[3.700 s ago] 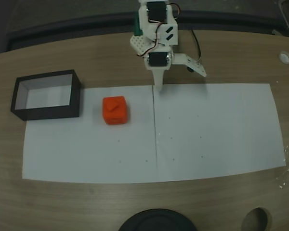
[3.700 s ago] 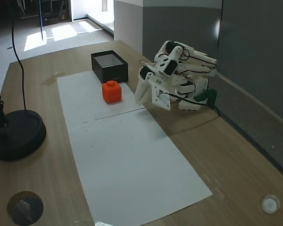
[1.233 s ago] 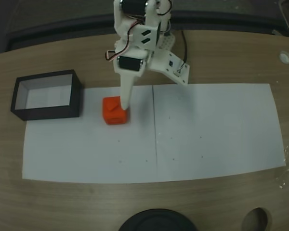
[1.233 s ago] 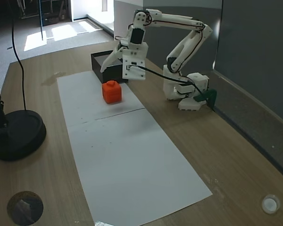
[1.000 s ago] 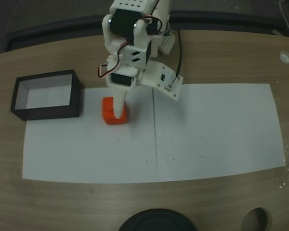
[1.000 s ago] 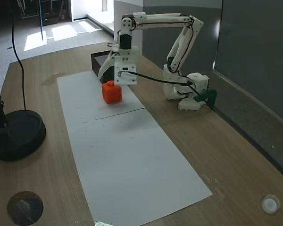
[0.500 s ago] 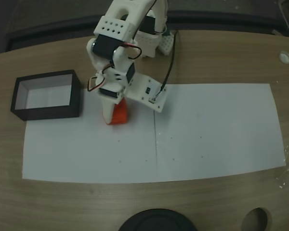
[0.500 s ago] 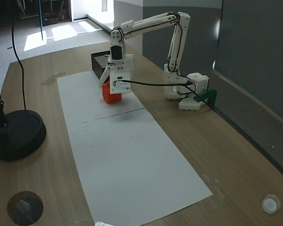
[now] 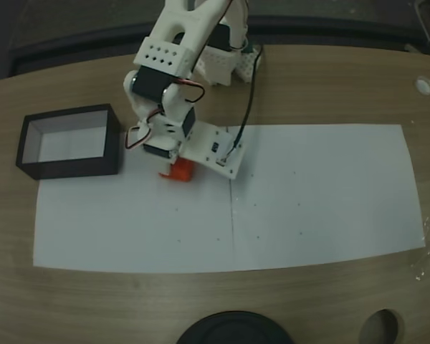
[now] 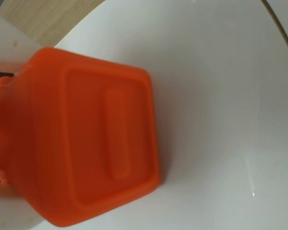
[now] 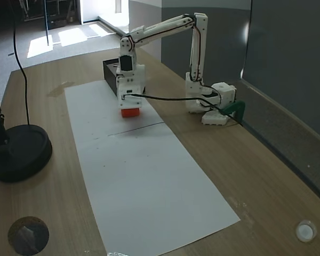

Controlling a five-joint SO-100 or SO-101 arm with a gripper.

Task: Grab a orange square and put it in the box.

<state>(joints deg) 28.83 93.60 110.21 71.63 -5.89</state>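
While my wrist view sits almost against the orange square (image 10: pixel 86 143), that cube takes up the left half of the picture, resting on white paper (image 10: pixel 221 120). Its near face carries a raised bar whose long axis runs top to bottom in the wrist view, and a rounded nub juts off toward the left edge. Pale parts of my tool border the cube at the left side, and the fingers press on it.

Farther back, in a fixed view from above, my tool (image 9: pixel 173 169) stands straight down over the cube (image 9: pixel 180 173), so just a sliver of orange peeks out below my white wrist. The tool is clenched on the cube. The cube lies on the paper sheet (image 9: pixel 315 193) just left of the sheet's middle crease, apart from the box (image 9: pixel 70 141), which stands to the left on the bench (image 9: pixel 201 308).

In a fixed view from the side, my arm (image 11: pixel 165 26) arches over to the cube (image 11: pixel 130 111), with the box (image 11: pixel 111 72) just beyond it.
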